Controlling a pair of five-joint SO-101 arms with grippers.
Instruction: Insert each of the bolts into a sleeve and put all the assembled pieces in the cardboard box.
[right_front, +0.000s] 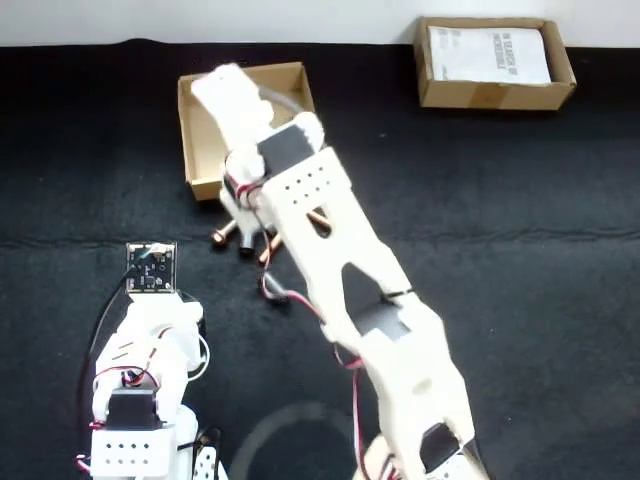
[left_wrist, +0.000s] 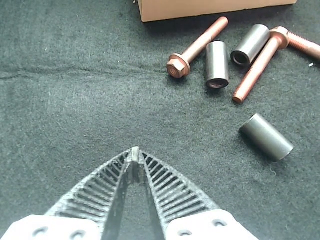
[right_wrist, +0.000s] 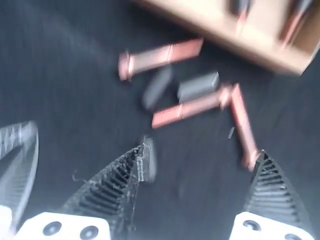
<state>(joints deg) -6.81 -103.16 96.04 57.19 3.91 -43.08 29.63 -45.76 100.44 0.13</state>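
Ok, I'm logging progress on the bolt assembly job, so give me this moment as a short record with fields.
bolts: three, loose on the black mat, none assembled
sleeves: three, lying beside the bolts, all unfilled
cardboard box: just beyond the parts; contents too blurred to tell
left gripper: shut, empty, short of the parts
right gripper: open, empty, over the parts

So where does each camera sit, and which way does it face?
High view: fixed overhead, looking down at the table, left arm, right arm and cardboard box.
Left wrist view: on the left arm, looking past the shut left gripper at bolts and sleeves.
Right wrist view: on the right arm, looking past the open right gripper.
Wrist views share bolts, sleeves, box edge.
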